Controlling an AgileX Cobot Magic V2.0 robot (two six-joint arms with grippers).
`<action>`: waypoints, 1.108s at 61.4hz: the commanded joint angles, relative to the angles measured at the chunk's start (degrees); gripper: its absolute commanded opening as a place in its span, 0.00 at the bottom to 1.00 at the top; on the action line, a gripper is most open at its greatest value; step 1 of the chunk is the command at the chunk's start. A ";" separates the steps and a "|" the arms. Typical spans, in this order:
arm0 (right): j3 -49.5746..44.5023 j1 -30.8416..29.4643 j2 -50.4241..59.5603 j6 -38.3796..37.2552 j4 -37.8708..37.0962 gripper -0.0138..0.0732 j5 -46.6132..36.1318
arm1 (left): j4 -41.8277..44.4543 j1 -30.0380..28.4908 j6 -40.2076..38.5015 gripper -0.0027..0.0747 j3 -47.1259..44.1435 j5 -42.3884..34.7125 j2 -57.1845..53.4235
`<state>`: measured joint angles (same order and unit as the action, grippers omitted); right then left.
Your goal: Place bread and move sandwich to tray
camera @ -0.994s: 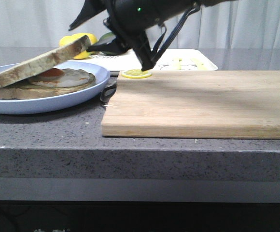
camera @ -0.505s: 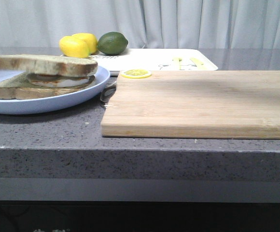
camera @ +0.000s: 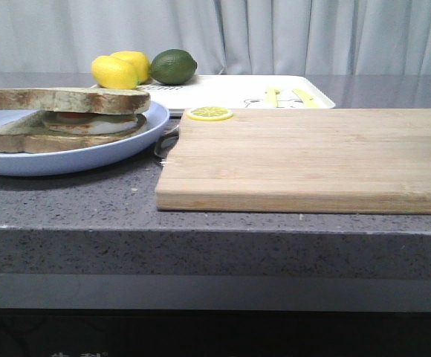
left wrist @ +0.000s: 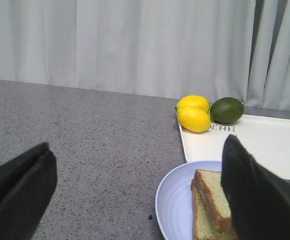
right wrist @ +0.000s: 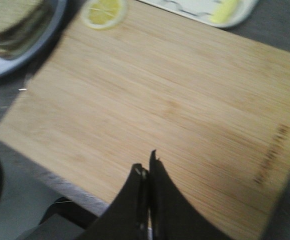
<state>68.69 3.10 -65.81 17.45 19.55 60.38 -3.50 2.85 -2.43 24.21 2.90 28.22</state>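
The bread [camera: 63,99] lies flat on the fried egg [camera: 89,123], closing the sandwich [camera: 59,119] on the light blue plate [camera: 145,126] at the left. The white tray [camera: 230,91] stands behind the plate and the board. In the left wrist view my left gripper [left wrist: 135,192] is open wide with nothing between its fingers. Its right finger [left wrist: 257,192] stands over the sandwich [left wrist: 210,202] on the plate [left wrist: 175,205], beside the tray [left wrist: 265,145]. My right gripper [right wrist: 146,169] is shut and empty, hovering over the wooden cutting board [right wrist: 175,100]. Neither gripper shows in the front view.
The cutting board [camera: 312,156] fills the middle and right of the grey counter. A lemon slice [camera: 209,113] lies on its far left corner. Two lemons [camera: 120,68] and a lime [camera: 173,65] sit at the tray's far left end. A dark object [camera: 167,141] lies between plate and board.
A second ago a dark arm held the bread tilted over the egg. The bread now lies flat on the egg, and the arm has left the front view.
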 commanded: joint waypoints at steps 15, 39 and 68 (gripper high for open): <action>-13.29 -0.36 14.78 -22.00 -23.66 0.09 -21.42 | -0.75 0.00 -0.12 0.88 2.12 -4.37 0.51; -37.80 1.12 35.74 -22.00 -19.55 0.09 -41.99 | -2.89 0.00 -0.12 0.88 18.27 19.81 20.18; -38.76 1.12 36.27 -22.00 -18.84 0.09 -43.37 | -2.54 0.00 -0.12 0.88 41.02 36.36 53.35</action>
<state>28.37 4.20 -29.51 -4.39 0.79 21.91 -5.82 2.85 -2.43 61.40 39.24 79.68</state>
